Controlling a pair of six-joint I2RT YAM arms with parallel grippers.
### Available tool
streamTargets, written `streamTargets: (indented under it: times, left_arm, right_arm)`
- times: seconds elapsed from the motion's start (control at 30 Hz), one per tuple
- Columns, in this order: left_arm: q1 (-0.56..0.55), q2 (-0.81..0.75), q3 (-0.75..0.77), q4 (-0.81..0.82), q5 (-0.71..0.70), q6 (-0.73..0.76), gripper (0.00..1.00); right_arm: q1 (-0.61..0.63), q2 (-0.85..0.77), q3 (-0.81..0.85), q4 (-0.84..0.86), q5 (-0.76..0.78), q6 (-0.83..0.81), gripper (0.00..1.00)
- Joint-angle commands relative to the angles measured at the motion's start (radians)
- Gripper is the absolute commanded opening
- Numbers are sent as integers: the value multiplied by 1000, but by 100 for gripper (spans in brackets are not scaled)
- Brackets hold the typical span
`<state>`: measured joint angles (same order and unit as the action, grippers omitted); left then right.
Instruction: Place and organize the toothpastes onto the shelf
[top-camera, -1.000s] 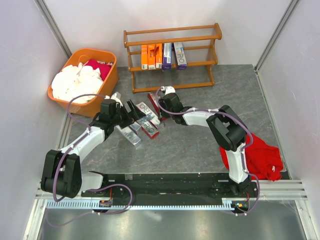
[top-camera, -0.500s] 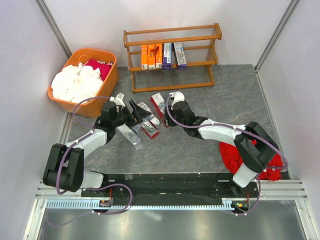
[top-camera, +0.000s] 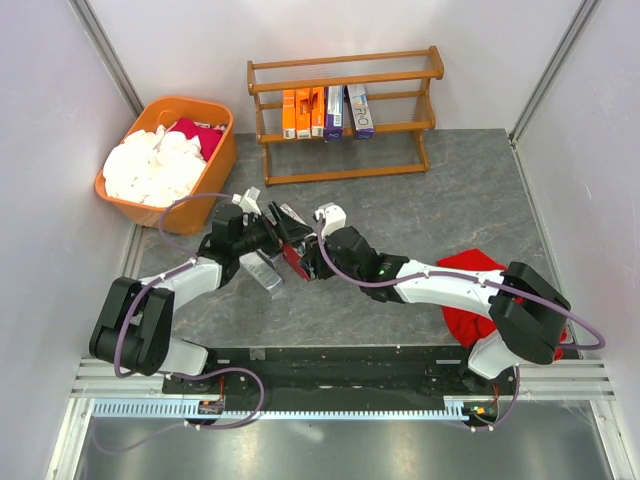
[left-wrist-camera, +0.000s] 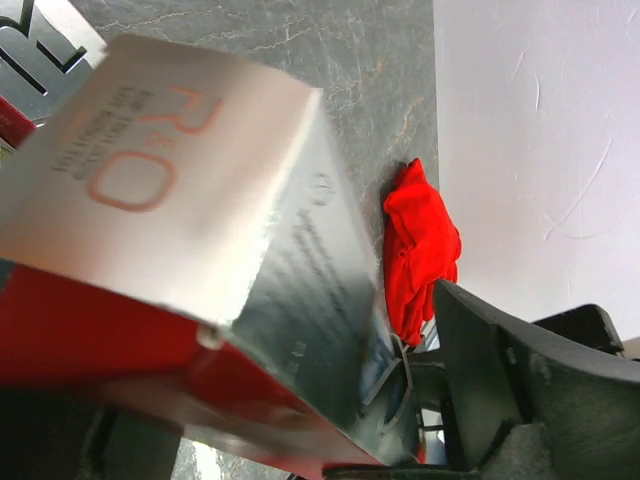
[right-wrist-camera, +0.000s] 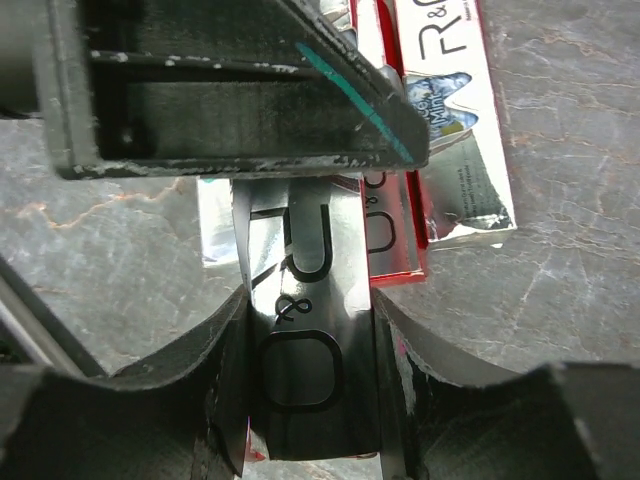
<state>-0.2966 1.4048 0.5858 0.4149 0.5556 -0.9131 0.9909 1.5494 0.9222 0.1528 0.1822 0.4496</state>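
While five toothpaste cartons (top-camera: 325, 111) stand on the middle tier of the far shelf (top-camera: 345, 63), the remaining cartons (top-camera: 262, 272) lie piled at centre, where the right gripper (right-wrist-camera: 310, 315) clamps a silver-grey carton (right-wrist-camera: 300, 240) and the left gripper (top-camera: 272, 222) gapes wide.

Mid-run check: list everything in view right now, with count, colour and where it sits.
shelf: one, orange-brown wood, back of table
orange cartons: three, upright on the middle tier
purple-and-white cartons: two, same tier, right of the orange ones
loose cartons: several, silver-grey and red-and-silver, piled in front of the shelf; arms hide the count
tub: one, orange, back left
white cloths: heap, in the tub
red cloths: two, one in the tub, one by the right arm's base
table: grey, stone pattern
left arm: jaws at the pile, grip unclear
right arm: jaws closed on a silver-grey carton
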Motion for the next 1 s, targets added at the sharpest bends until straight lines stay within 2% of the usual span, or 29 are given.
streamTargets:
  times: [0.0,0.13,0.23,0.27,0.3,0.37,0.4,0.53,0.67,0.73,0.83,0.97]
  left_arm:
    - [-6,-10,-10,88,6,-35,90]
    - [-6,-29,-30,134,12,-62,67]
    - [-6,-26,-43,183,24,-87,60]
    - [-6,-24,-50,203,29,-110,60]
    - [-4,-20,-58,260,30,-125,60]
    - [-4,2,-70,309,41,-168,59]
    - [-4,11,-75,364,49,-182,59]
    - [1,110,-83,592,121,-312,57]
    - [8,215,-101,855,171,-434,57]
    - [14,250,-112,991,194,-492,56]
    - [19,322,-107,1141,227,-556,56]
    - [19,378,-98,1248,247,-612,56]
  right_arm:
    - [6,-35,33,27,29,24,42]
    - [8,-14,37,16,49,34,48]
    - [6,-6,37,16,46,49,56]
    - [6,-8,37,16,51,57,63]
    - [6,-14,33,17,53,64,76]
    - [2,-25,20,24,51,99,87]
    - [-9,-43,-2,40,49,116,98]
    - [-81,-116,-101,151,-61,254,98]
    - [-211,-155,-253,399,-296,413,98]
    - [-279,-152,-330,482,-358,464,98]
    - [-322,-137,-397,614,-463,506,98]
    - [-331,-72,-448,856,-576,567,98]
